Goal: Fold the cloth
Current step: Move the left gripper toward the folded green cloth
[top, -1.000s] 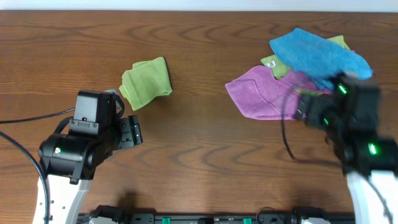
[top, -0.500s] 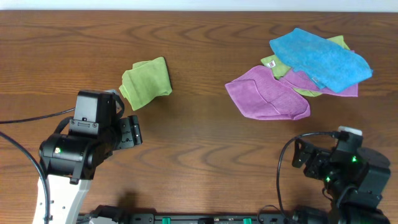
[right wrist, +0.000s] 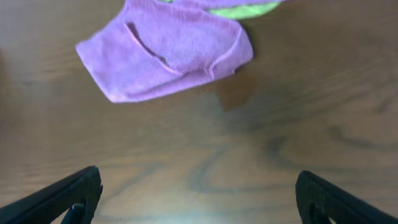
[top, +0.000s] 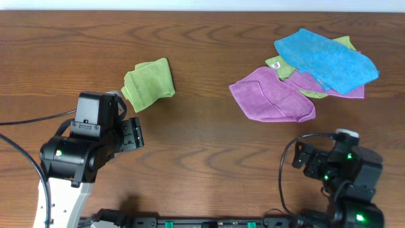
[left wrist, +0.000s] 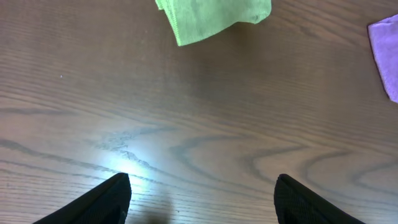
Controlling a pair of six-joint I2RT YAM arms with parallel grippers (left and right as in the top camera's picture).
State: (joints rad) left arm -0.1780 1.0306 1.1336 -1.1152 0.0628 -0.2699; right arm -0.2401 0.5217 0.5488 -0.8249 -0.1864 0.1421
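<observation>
A folded green cloth [top: 149,83] lies at the left middle of the table; its near edge shows at the top of the left wrist view [left wrist: 211,17]. A pile of cloths sits at the far right: a purple cloth [top: 271,96] in front, a blue cloth [top: 326,58] on top, and another green cloth [top: 281,65] under them. The purple cloth fills the top of the right wrist view [right wrist: 168,53]. My left gripper [left wrist: 202,196] is open and empty over bare wood below the folded green cloth. My right gripper [right wrist: 199,193] is open and empty, near the front edge below the purple cloth.
The wooden table [top: 209,145] is dark brown. A black cable [top: 286,174] loops beside the right arm. The left arm's body [top: 88,142] stands at the front left.
The right arm pulled back from the cloth pile at the far right to the table's front edge, empty. The left arm and all cloths stayed in place.
</observation>
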